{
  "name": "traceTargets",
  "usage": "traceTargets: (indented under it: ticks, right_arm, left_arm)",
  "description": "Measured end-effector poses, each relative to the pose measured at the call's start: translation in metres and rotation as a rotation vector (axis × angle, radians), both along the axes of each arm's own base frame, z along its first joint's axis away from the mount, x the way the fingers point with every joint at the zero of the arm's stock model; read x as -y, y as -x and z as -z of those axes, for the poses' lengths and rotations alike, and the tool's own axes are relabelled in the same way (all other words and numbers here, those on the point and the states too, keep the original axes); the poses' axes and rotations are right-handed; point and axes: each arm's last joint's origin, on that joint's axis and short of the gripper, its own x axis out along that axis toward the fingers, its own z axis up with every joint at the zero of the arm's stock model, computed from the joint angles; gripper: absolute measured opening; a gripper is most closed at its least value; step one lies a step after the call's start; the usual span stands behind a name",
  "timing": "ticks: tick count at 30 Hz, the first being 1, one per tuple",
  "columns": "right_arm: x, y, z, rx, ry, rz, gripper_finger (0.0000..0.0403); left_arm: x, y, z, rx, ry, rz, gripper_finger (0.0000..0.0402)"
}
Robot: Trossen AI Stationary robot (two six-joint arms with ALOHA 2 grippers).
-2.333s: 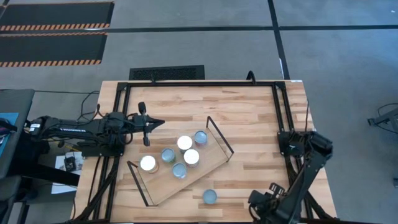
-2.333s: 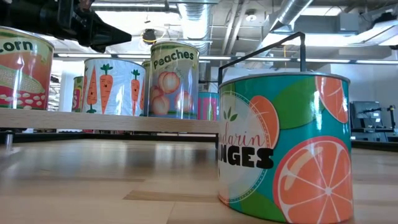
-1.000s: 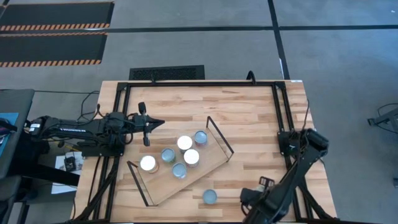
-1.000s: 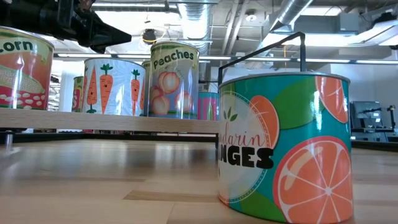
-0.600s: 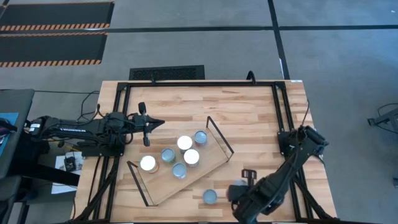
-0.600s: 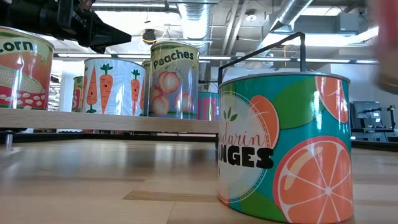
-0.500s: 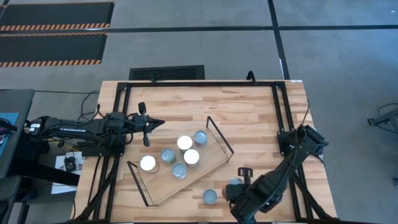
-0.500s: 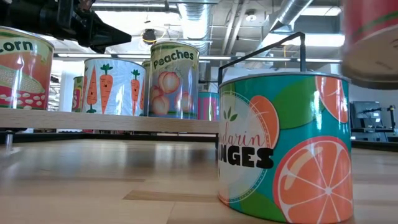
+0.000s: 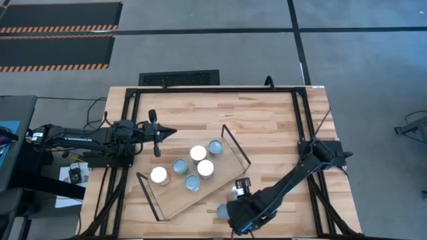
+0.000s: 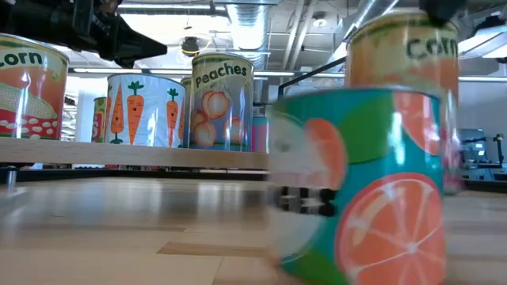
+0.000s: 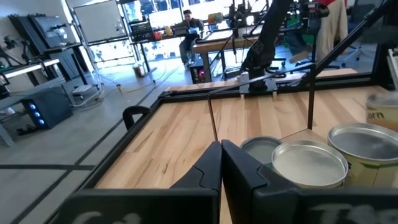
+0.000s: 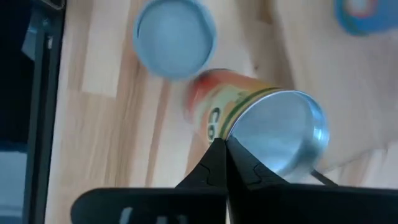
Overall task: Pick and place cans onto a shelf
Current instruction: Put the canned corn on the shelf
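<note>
Low view only: labels legible. Corn can [image 10: 404,71] is airborne behind the blurred oranges can [image 10: 356,186] on the table [image 9: 267,127].

High view only: the layout. Six cans sit on the shelf [image 9: 175,200]; its near-end board is bare.

Right gripper [image 12: 224,149] at the table's front edge, jaws shut, corn can against their tips; hold unclear.

Left gripper [image 9: 170,131] beside the shelf, jaws shut, empty.

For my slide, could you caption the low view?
Corn can passes behind the mandarin oranges can, with more cans on the shelf.
</note>
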Motion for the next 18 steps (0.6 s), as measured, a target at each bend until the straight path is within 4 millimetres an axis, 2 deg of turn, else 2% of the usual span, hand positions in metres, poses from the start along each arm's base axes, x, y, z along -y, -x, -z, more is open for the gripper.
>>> traceTargets:
  ticks: [7, 18]
  right_arm:
    - [0.006, -0.011, 0.007, -0.018, 0.004, -0.069, 0.0005]
    - [0.007, -0.014, 0.008, -0.050, -0.047, -0.115, 0.0011]
  left_arm:
    - [0.000, 0.000, 0.000, -0.004, 0.001, -0.003, 0.0000]
    - [0.000, 0.000, 0.001, -0.008, 0.001, -0.003, 0.0000]
